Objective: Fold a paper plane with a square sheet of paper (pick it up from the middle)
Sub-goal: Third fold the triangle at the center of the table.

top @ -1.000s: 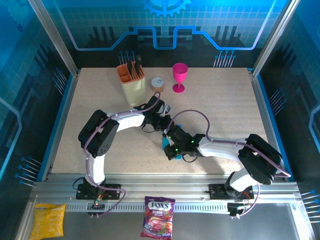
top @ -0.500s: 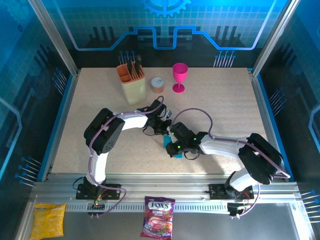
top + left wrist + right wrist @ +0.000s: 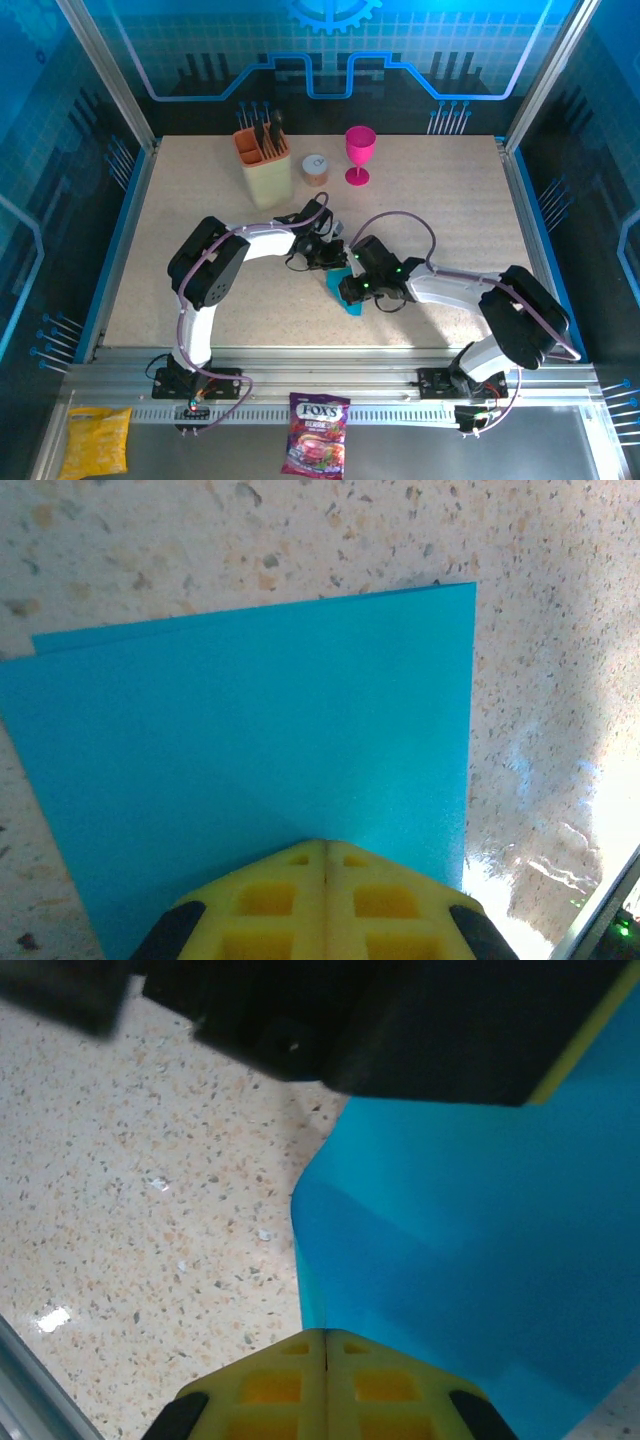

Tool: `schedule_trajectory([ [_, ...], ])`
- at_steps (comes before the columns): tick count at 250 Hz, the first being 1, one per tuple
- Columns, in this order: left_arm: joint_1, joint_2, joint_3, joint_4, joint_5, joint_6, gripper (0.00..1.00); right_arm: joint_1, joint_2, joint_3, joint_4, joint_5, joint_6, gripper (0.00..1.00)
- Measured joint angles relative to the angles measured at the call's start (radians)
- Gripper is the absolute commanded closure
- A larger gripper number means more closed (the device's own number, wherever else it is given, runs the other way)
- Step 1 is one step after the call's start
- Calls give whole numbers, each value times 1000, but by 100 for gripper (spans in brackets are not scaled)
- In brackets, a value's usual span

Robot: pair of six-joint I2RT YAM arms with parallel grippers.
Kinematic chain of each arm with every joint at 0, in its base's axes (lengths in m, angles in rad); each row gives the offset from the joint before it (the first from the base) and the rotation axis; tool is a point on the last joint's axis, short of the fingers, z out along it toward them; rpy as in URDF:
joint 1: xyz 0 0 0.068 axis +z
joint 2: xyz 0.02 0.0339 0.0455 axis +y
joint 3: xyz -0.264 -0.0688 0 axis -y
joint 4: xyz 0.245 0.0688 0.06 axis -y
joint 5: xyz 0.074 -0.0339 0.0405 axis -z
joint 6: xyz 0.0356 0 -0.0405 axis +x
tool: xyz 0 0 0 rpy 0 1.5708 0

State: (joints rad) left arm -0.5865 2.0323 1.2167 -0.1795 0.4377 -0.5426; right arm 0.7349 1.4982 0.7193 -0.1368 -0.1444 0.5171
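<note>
While in two hands (image 3: pixel 325 848) (image 3: pixel 327 1338), one sheet (image 3: pixel 250 740)

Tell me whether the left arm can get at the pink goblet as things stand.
Probably yes: bare tabletop lies between the left hand and the pink goblet, though that hand is shut atop the square sheet of paper.

1. The sheet of paper (image 3: pixel 343 297) sits mid-table (image 3: pixel 200 200).
2. Behind it, left to right: a tool holder (image 3: pixel 262 165), a tin (image 3: pixel 315 168), a goblet (image 3: pixel 359 152).
3. A candy bag (image 3: pixel 316 433) lies on the front ledge, with a snack bag (image 3: pixel 97 441) to its left.
</note>
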Motion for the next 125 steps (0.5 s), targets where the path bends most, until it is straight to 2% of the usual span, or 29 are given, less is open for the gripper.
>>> schedule_trajectory([
  [125, -2, 0, -2, 1, -8, 0, 100, -108, 9, -2, 4, -30, -25, 100],
])
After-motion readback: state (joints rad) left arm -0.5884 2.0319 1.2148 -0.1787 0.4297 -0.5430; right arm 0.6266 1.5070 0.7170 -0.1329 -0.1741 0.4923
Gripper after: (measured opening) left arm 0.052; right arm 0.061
